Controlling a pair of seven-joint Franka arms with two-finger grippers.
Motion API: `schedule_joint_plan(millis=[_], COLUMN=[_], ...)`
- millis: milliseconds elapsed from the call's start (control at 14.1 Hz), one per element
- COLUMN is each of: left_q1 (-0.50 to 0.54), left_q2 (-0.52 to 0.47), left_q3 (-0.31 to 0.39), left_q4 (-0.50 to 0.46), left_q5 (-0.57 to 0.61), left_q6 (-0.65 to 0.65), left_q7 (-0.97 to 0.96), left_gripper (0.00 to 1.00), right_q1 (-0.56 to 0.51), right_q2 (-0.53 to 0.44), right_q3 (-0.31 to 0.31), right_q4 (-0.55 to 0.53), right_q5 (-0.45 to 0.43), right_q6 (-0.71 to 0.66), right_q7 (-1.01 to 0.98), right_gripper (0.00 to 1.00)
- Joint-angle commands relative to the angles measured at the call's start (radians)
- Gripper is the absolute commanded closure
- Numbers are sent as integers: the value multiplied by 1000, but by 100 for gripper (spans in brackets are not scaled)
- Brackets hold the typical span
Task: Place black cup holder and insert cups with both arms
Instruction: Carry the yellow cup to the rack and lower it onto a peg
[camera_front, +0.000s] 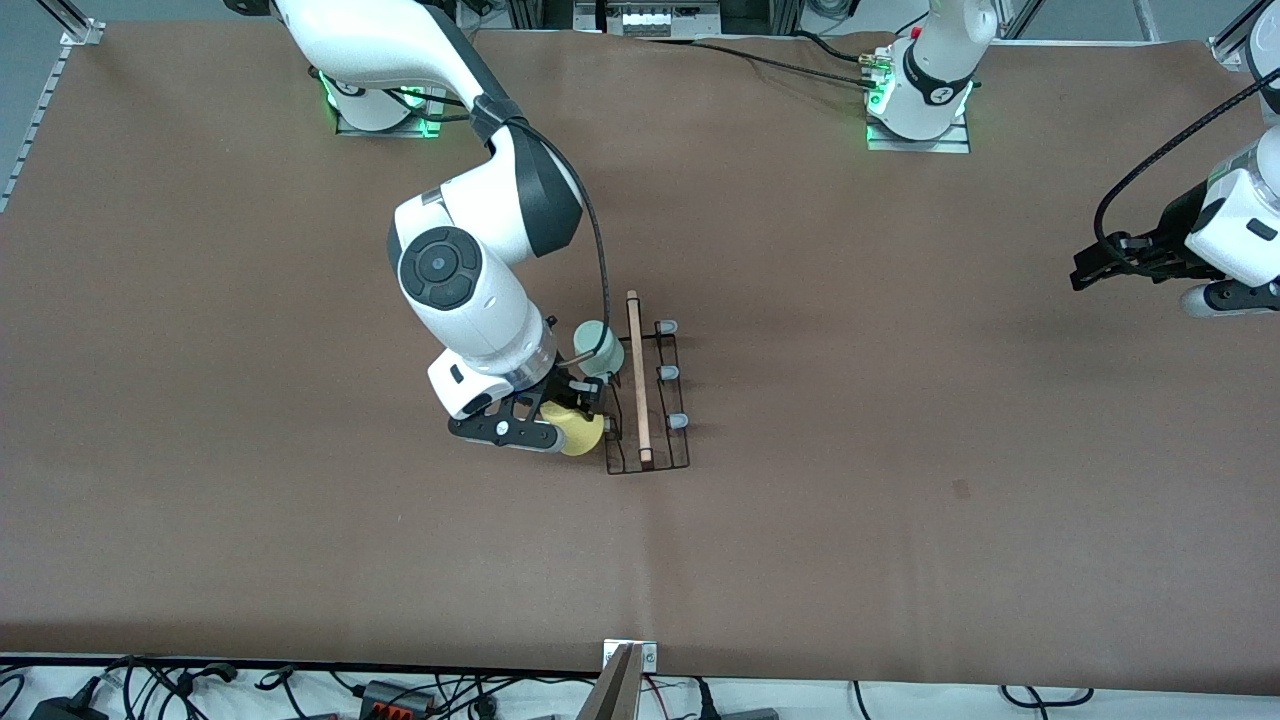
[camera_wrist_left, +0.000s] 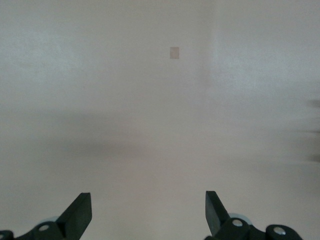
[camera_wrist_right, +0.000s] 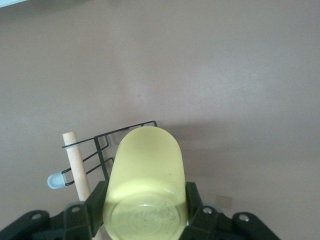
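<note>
Cup holder (camera_front: 650, 395), a black wire rack with a wooden rod handle (camera_front: 637, 375), sits on the brown table (camera_front: 900, 520) just below the centre of the front view. Three grey-tipped pegs (camera_front: 669, 372) show bare on the rack's side toward my left arm's end of the table; a mint green cup (camera_front: 597, 346) sits on its other side, beside the handle.

My right arm reaches from its base at the upper left of the frame, elbow bent, wrist turned down. My right gripper (camera_front: 545, 420) pinches the yellow cup (camera_front: 578, 428) at the rack's lower edge, on the side toward my right arm's end. In the right wrist view the yellow cup (camera_wrist_right: 145, 185) is held upside down between my fingers (camera_wrist_right: 197, 210), its base toward the camera, its far end over the rack's wire frame (camera_wrist_right: 107, 145).

My left arm waits at the right edge of the frame, its left gripper (camera_wrist_left: 148, 212) spread apart, holding nothing.
</note>
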Motion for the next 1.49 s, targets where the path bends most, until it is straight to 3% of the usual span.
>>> schedule_joint_plan(millis=[0, 1348, 1418], left_q1=[5, 11, 11], left_q2=[-1, 1, 1], left_q3=[2, 2, 2], left_q4=[0, 0, 0], left_q5=[-32, -33, -33], left_q6=[-9, -9, -9], left_q7=[2, 7, 7], left_gripper=[0, 0, 0], right_q1=[-2, 29, 29], right_q2=[4, 71, 73], right_q3=[11, 18, 19], right_q4=[-1, -6, -6], right_q5=[16, 15, 15], right_q6=[13, 55, 55], right_q7=[25, 43, 48], right_gripper=[75, 75, 71])
